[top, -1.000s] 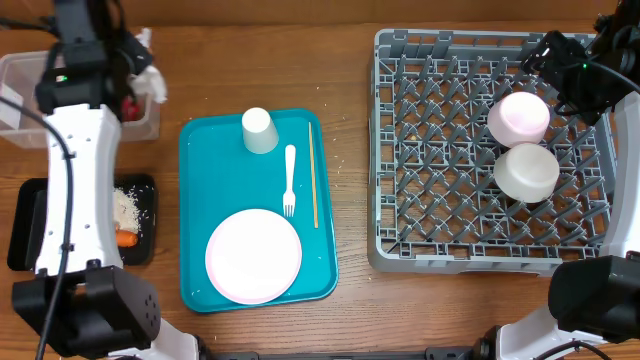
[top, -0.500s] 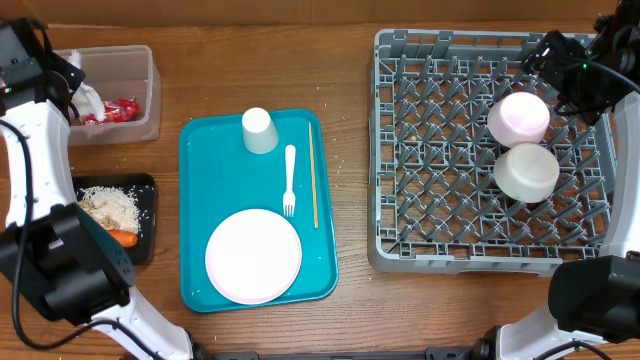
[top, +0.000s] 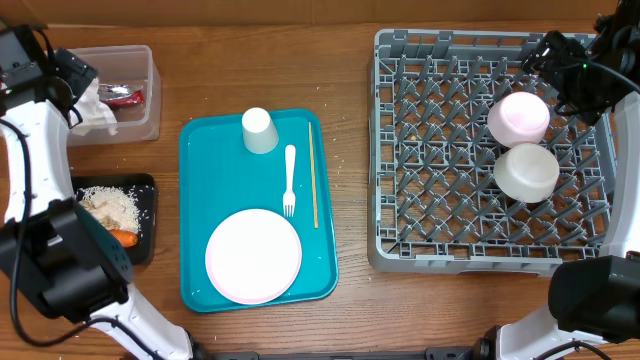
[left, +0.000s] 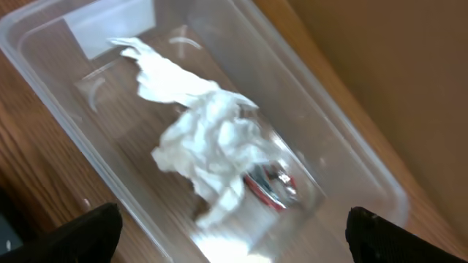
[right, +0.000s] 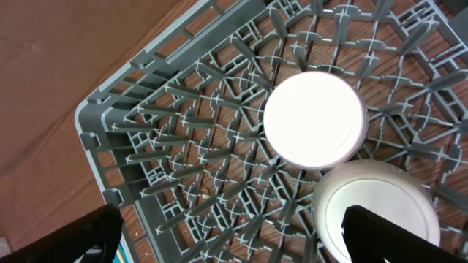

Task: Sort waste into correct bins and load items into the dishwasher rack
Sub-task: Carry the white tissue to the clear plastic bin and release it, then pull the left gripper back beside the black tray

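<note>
Napkin [left: 208, 139] against red wrapper [left: 272, 183], print blurred, in clear tub [left: 344, 150]; left pincer [left: 230, 223], right pincer [right: 227, 219] apart.

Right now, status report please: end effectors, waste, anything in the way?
Left end effector open over clear tub, right end effector open over rack. Napkin and red wrapper in tub. Nothing in the way.

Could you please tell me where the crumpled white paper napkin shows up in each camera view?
Overhead: the crumpled white paper napkin is at the far upper left, inside the clear rectangular plastic tub.
Left wrist: the napkin fills the centre of the picture, lying in the tub.
Right wrist: not in it.
Shared landmark: the red shiny wrapper beside the napkin, seen in both views.
</note>
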Tool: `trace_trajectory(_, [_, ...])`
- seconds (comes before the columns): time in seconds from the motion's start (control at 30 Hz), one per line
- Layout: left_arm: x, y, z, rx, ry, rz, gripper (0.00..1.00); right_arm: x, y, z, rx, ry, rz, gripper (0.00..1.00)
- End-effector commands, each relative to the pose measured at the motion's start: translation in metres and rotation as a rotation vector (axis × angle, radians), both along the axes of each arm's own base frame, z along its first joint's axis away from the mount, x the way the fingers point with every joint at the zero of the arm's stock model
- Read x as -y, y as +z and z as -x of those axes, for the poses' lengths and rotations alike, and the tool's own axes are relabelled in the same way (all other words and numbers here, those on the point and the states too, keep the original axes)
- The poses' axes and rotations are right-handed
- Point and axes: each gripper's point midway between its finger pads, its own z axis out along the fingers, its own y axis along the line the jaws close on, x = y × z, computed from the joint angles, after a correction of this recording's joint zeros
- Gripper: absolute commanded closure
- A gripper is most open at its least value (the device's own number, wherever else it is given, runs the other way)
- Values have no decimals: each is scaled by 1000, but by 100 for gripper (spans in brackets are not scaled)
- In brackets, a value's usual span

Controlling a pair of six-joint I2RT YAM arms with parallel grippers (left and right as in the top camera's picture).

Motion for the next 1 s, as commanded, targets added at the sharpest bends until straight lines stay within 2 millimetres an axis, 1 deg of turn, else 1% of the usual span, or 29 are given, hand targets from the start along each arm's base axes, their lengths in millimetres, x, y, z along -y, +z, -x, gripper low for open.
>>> trace_trajectory(0.0, [47, 76, 3, 175, -183, 99, 0, 0, 0, -1, 4, 1, -5, 0])
trace_trajectory(0.07, [75, 88, 10, 200, -279, 192, 0, 0, 0, -1, 4, 1, -5, 0])
trace_trajectory(0.1, [96, 97, 20, 205, -339, 262, 0, 0, 0, -1, 4, 1, -5, 0])
trace_trajectory(0.17, [114, 97, 34, 181, -379, 336, 0, 0, 0, -1, 4, 1, -5, 0])
trace_trajectory(0.27, [134, 88, 52, 113, -434, 415, 0, 0, 0, -1, 4, 1, -5, 0])
trace_trajectory(0.43, [169, 67, 82, -44, -582, 447, 0, 0, 0, -1, 4, 1, -5, 0])
trace_trajectory(0.5, [182, 62, 89, -85, -645, 438, 0, 0, 0, -1, 4, 1, -5, 0])
trace_trajectory(0.57, [199, 59, 96, -126, -750, 404, 0, 0, 0, -1, 4, 1, -5, 0])
trace_trajectory(0.7, [228, 52, 108, -197, -849, 407, 0, 0, 0, -1, 4, 1, -5, 0])
trace_trajectory(0.77, [240, 48, 113, -246, -874, 390, 1, 0, 0, -1, 4, 1, -5, 0])
trace_trajectory(0.83, [247, 42, 115, -300, -885, 335, 0, 0, 0, -1, 4, 1, -5, 0])
trace_trajectory(0.9, [245, 36, 116, -355, -830, 276, 0, 0, 0, -1, 4, 1, -5, 0])
trace_trajectory(0.93, [239, 33, 116, -384, -776, 242, 0, 0, 0, -1, 4, 1, -5, 0])
trace_trajectory(0.97, [228, 30, 116, -412, -696, 204, 0, 0, 0, -1, 4, 1, -5, 0])
